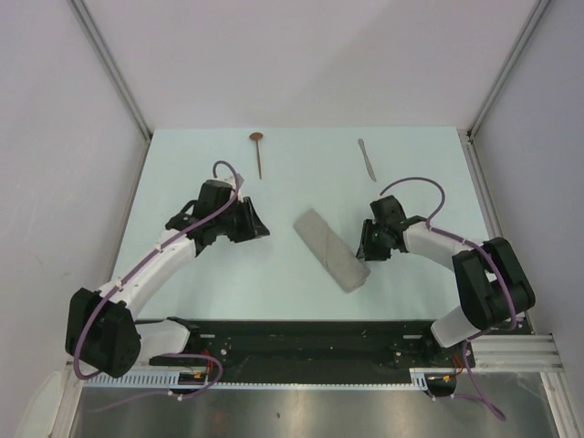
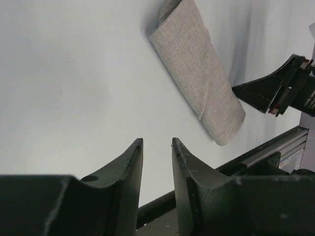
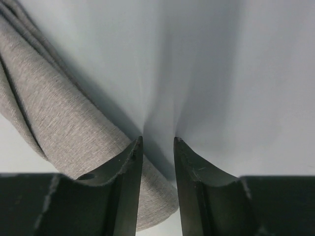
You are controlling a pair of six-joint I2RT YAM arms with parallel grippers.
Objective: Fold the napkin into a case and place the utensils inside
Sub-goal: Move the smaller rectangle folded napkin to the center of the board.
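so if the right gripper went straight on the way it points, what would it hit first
Probably the pale table top, just beside the folded grey-beige woven napkin; one finger of the right gripper might graze its edge, depth unclear.

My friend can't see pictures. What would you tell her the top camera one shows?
A grey napkin, folded into a long strip, lies slanted on the table between the left gripper and the right gripper, both open and empty. A spoon and a knife lie apart near the far edge.
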